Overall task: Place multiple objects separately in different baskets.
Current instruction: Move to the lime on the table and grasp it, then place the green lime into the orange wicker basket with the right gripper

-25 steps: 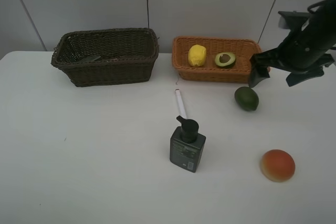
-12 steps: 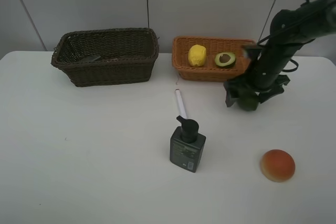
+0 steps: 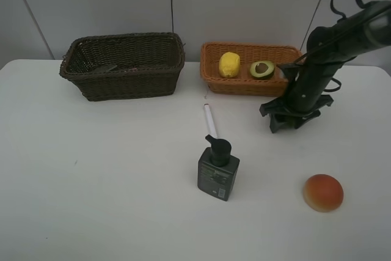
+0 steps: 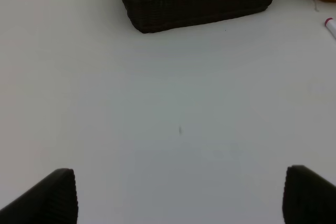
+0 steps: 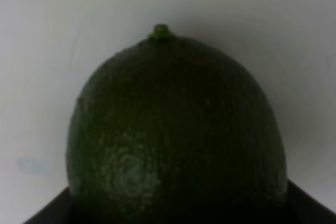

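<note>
right wrist: dark green fruit (image 5: 176,129) inside right tool (image 3: 288,123) (gripped? cannot tell), stem pointing outward.

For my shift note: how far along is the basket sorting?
Done: the yellow lemon and halved avocado lie in the orange-tan wicker basket. In hand: the right hand is around the dark green round fruit; whether it grips is unclear. Left: the white marker, dark pump bottle and orange-red round fruit wait on the white table. What the dark brown wicker basket holds is hard to make out.
</note>
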`<state>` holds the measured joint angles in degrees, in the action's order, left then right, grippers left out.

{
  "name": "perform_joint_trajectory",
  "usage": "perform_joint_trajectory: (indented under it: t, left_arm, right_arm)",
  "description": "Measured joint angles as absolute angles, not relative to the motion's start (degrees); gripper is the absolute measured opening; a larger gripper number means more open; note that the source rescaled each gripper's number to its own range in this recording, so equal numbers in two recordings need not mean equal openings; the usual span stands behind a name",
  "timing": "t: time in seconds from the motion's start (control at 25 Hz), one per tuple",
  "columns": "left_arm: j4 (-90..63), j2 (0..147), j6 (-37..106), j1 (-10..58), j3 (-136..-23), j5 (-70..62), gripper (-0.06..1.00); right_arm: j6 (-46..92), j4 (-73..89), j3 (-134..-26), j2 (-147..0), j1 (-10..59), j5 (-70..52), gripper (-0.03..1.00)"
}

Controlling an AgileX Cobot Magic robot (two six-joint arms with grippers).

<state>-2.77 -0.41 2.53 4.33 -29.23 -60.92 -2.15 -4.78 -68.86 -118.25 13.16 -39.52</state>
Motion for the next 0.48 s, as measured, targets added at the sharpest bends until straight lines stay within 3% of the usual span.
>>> perform_joint_trajectory:
  t: [0.48]
  left_arm:
    - [-2.77, -0.41, 2.53, 4.33, -29.23, -60.92, 1.00]
  right_arm:
    - [-2.19, -6.68, -71.25, -106.17, 12.59, -40.11, 0.54]
